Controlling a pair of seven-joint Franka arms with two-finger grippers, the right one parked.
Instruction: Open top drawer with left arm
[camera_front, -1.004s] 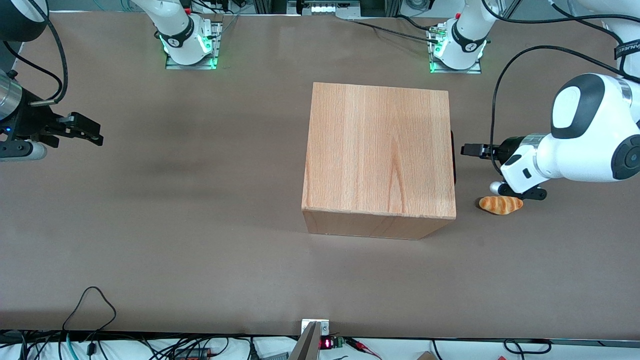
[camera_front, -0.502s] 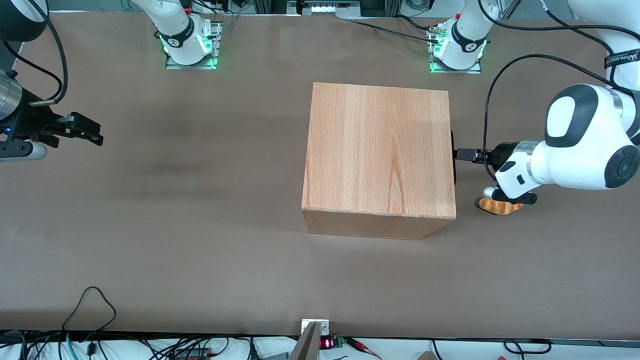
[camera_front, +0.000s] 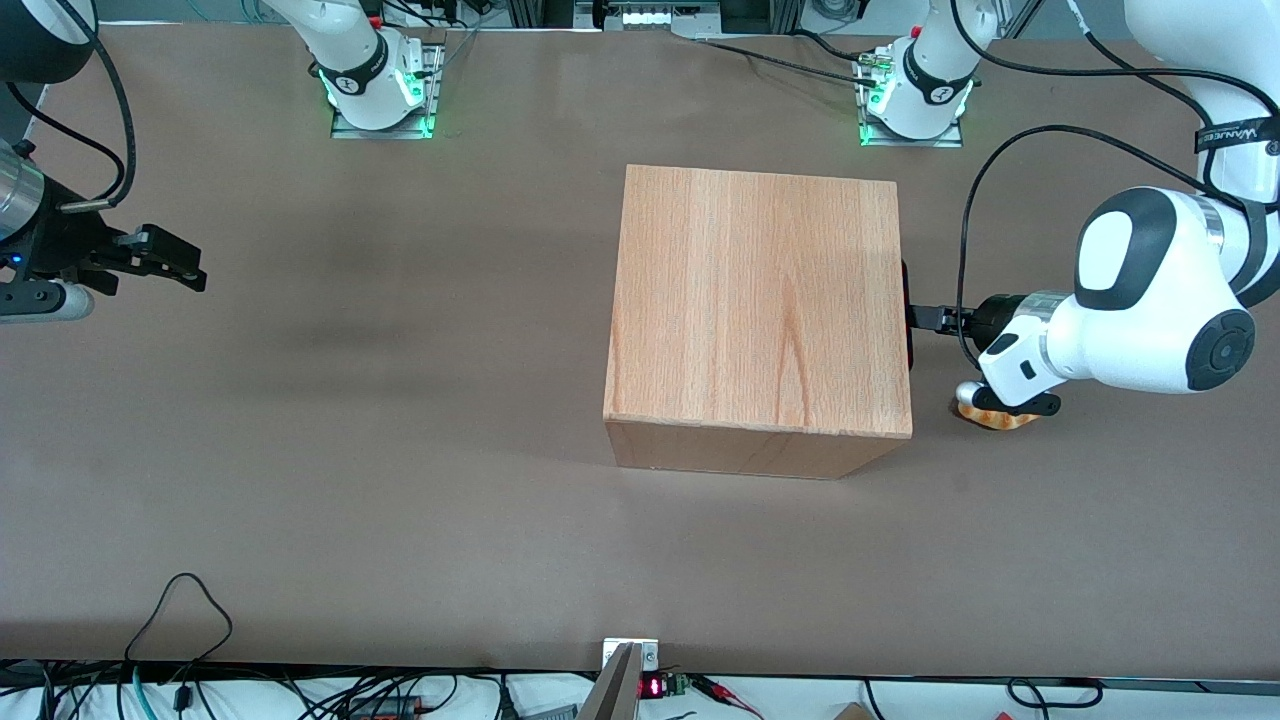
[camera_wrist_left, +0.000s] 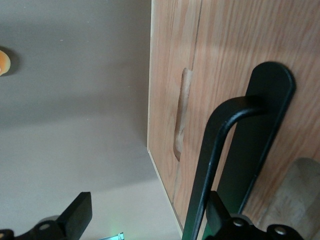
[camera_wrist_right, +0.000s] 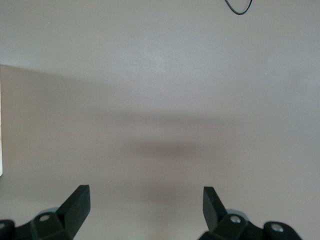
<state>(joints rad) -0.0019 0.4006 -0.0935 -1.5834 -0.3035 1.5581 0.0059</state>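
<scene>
The wooden cabinet (camera_front: 757, 305) stands mid-table, its front facing the working arm's end. The top drawer (camera_wrist_left: 227, 50) sits flush in the cabinet body; from the front view only its black bar handle (camera_front: 906, 318) shows as a thin strip at the cabinet's edge. My left arm (camera_front: 1140, 300) reaches level toward that front. Its gripper (camera_front: 918, 317) is at the handle and open. In the left wrist view the gripper (camera_wrist_left: 148, 212) straddles the black bar handle (camera_wrist_left: 212, 160), and the bar lies close to one fingertip (camera_wrist_left: 218, 212), far from the other.
A toy bread roll (camera_front: 990, 416) lies on the table in front of the cabinet, partly covered by the arm's wrist. A second wood panel with a carved finger recess (camera_wrist_left: 181, 115) sits beside the handled drawer front. Arm bases (camera_front: 915, 95) stand farther from the front camera.
My left arm has moved toward the cabinet front, bringing the gripper from a gap away up to the handle. The wrist now covers more of the bread roll. The drawer has not moved.
</scene>
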